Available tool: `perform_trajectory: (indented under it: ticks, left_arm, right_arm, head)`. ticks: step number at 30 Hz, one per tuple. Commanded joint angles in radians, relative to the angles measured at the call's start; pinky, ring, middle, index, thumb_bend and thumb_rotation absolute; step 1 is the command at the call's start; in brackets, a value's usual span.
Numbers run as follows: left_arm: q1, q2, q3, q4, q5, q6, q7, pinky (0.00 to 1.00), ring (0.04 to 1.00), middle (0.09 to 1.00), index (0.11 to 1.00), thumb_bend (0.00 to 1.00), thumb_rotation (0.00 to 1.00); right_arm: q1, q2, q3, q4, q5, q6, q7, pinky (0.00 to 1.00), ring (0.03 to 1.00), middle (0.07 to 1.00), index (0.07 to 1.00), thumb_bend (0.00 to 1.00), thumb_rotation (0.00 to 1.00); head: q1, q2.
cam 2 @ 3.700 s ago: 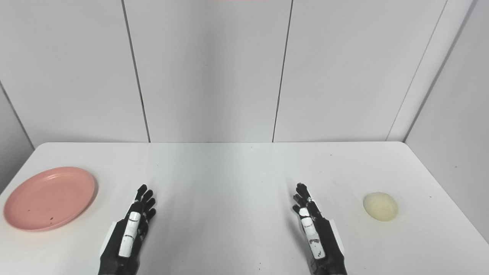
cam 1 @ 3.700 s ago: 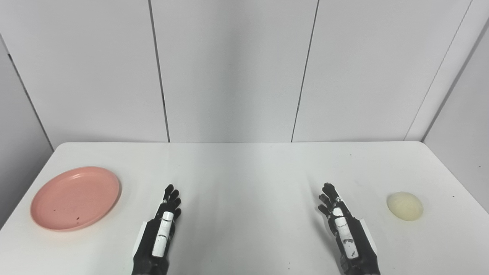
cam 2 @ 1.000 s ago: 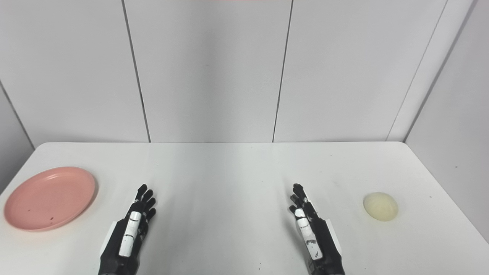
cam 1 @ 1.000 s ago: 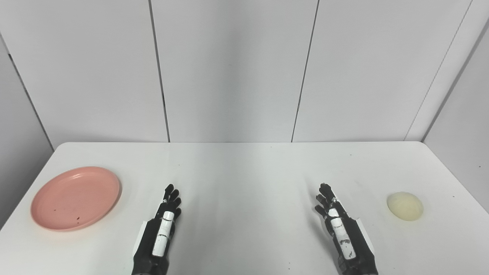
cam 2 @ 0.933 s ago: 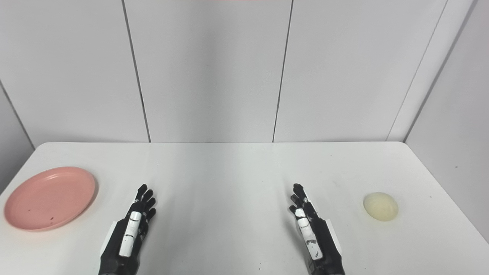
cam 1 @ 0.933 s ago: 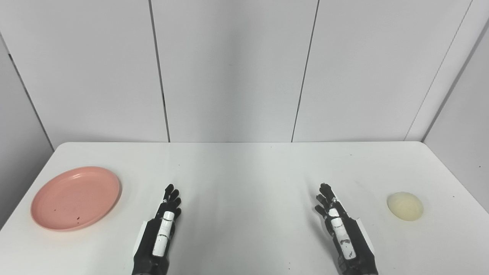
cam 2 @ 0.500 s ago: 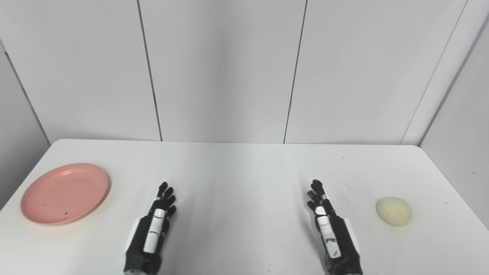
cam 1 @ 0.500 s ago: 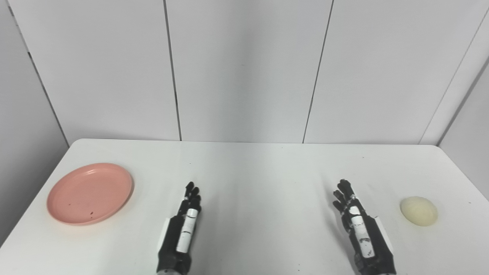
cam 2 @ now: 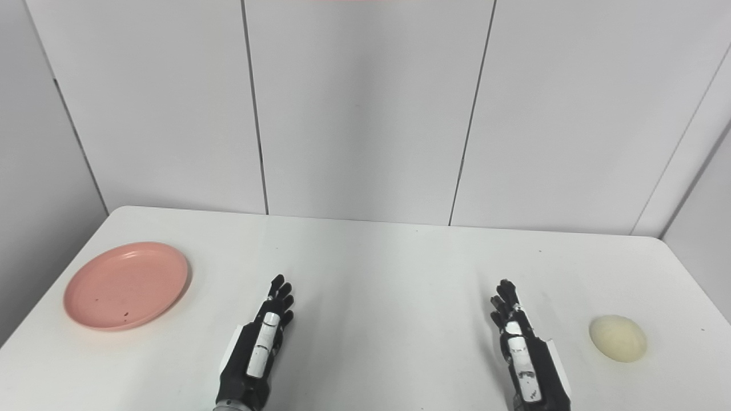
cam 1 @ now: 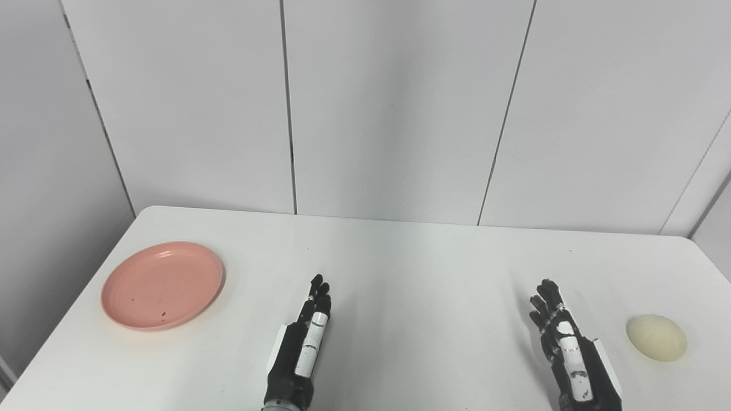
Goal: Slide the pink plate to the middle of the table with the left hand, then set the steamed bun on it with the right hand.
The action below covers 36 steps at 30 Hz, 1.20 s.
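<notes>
Left eye view has swung leftward, so you see camera motion only: pink plate sits far left on the table, steamed bun far right, left robot hand and right robot hand both empty, fingers extended, nothing started.

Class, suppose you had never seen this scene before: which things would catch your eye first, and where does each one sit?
The pink plate stands out most, lying empty near the white table's left edge. Next come the two black hands, left hand and right hand, open and stretched forward at the near edge, touching nothing. Last is the pale bun, alone at the far right.
</notes>
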<state>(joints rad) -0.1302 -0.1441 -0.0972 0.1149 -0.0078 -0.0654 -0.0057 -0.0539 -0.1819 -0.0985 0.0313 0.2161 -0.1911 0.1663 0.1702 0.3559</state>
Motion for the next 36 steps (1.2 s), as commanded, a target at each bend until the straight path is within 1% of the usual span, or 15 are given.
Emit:
perform_trajectory:
  ticks: [1,4,8,16,23,28,31,34,36]
  left_arm:
    - [0.007,-0.005,-0.008,0.043,0.017,-0.046,0.006,1.0,1.0,1.0,1.0,0.65,0.93]
    - [0.003,-0.006,-0.007,0.062,0.024,-0.066,0.007,1.0,1.0,1.0,1.0,0.66,0.93]
    - [-0.002,-0.006,-0.009,0.086,0.031,-0.089,0.011,1.0,1.0,1.0,1.0,0.65,0.93]
    - [-0.004,-0.011,-0.006,0.093,0.032,-0.084,0.011,1.0,1.0,1.0,1.0,0.65,0.94]
    - [-0.005,-0.005,-0.007,0.103,0.038,-0.107,0.01,1.0,1.0,1.0,1.0,0.64,0.95]
    - [-0.005,-0.001,0.003,0.097,0.023,-0.095,0.003,1.0,1.0,1.0,1.0,0.65,0.93]
    - [-0.003,0.007,0.009,0.092,0.017,-0.098,-0.002,1.0,1.0,1.0,1.0,0.65,0.94]
    - [-0.001,0.016,0.012,0.091,0.026,-0.12,0.002,1.0,1.0,1.0,1.0,0.64,0.95]
    - [0.0,0.024,0.014,0.089,0.033,-0.138,0.005,1.0,0.996,1.0,1.0,0.67,0.95]
  right_arm:
    - [0.056,-0.002,-0.005,0.094,0.002,-0.038,0.016,1.0,0.994,0.997,0.978,0.71,0.94]
    - [0.055,-0.004,-0.005,0.1,-0.006,-0.041,0.011,1.0,0.992,0.997,0.975,0.72,0.94]
    - [0.052,-0.006,-0.005,0.111,0.0,-0.044,0.015,1.0,1.0,1.0,0.982,0.71,0.95]
    - [0.05,-0.008,-0.004,0.116,-0.004,-0.043,0.012,1.0,0.997,1.0,0.985,0.69,0.96]
    - [0.045,-0.002,-0.004,0.124,0.002,-0.048,0.013,1.0,0.994,0.996,0.974,0.71,0.94]
    - [0.045,0.003,0.003,0.119,-0.015,-0.043,0.005,1.0,0.997,1.0,0.972,0.71,0.96]
    - [0.045,0.013,0.006,0.115,-0.017,-0.04,0.001,0.99,0.989,0.996,0.967,0.71,0.95]
    - [0.046,0.02,0.009,0.111,-0.019,-0.042,-0.001,0.99,0.983,0.989,0.966,0.73,0.93]
    - [0.048,0.025,0.011,0.105,-0.022,-0.039,-0.003,0.99,0.977,0.984,0.963,0.73,0.93]
  head:
    - [0.0,0.0]
    - [0.009,-0.01]
    - [0.019,-0.019]
    - [0.016,-0.023]
    - [0.014,-0.025]
    - [-0.006,-0.023]
    - [-0.025,-0.023]
    - [-0.035,-0.022]
    - [-0.042,-0.022]
